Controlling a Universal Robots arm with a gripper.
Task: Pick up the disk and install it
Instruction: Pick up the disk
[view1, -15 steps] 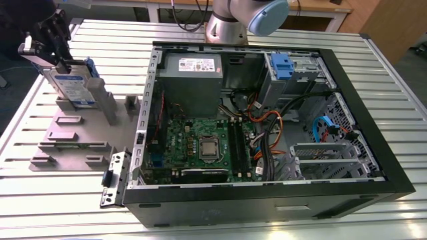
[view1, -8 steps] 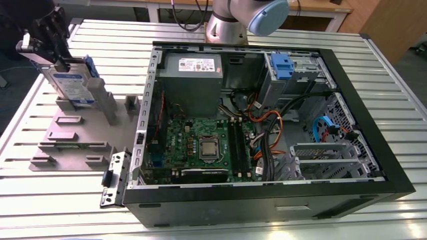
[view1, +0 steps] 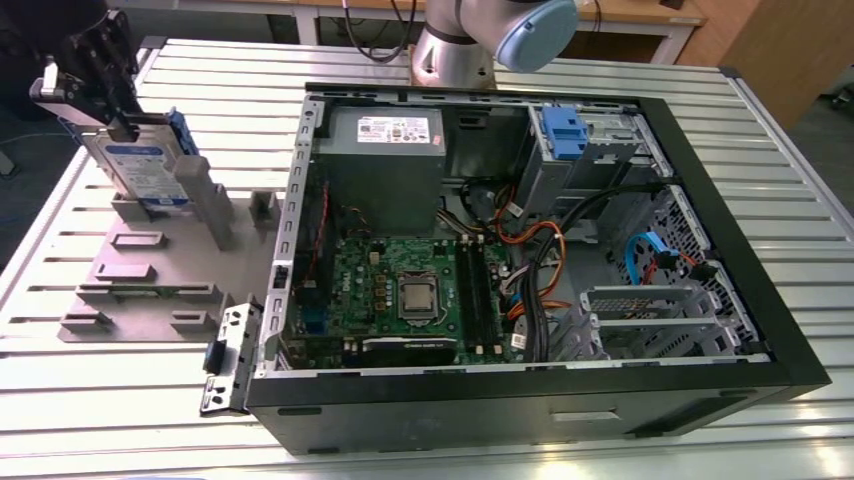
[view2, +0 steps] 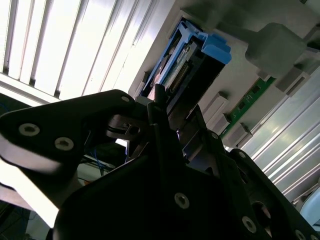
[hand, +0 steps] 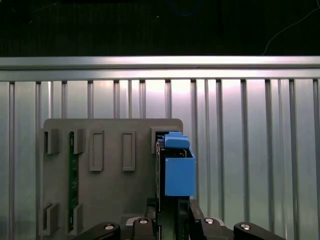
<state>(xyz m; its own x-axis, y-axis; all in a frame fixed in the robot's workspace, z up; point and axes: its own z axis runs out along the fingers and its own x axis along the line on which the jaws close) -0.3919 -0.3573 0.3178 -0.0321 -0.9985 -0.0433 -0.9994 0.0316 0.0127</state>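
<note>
The disk (view1: 140, 168) is a flat silver box with a white and blue sticker on its side. A blue plastic frame goes around it. It stands up on its thin edge, leaning a little, at a far corner of the grey plate (view1: 160, 275), on the exterior view's left. The gripper (view1: 123, 125) pinches its top end.
</note>
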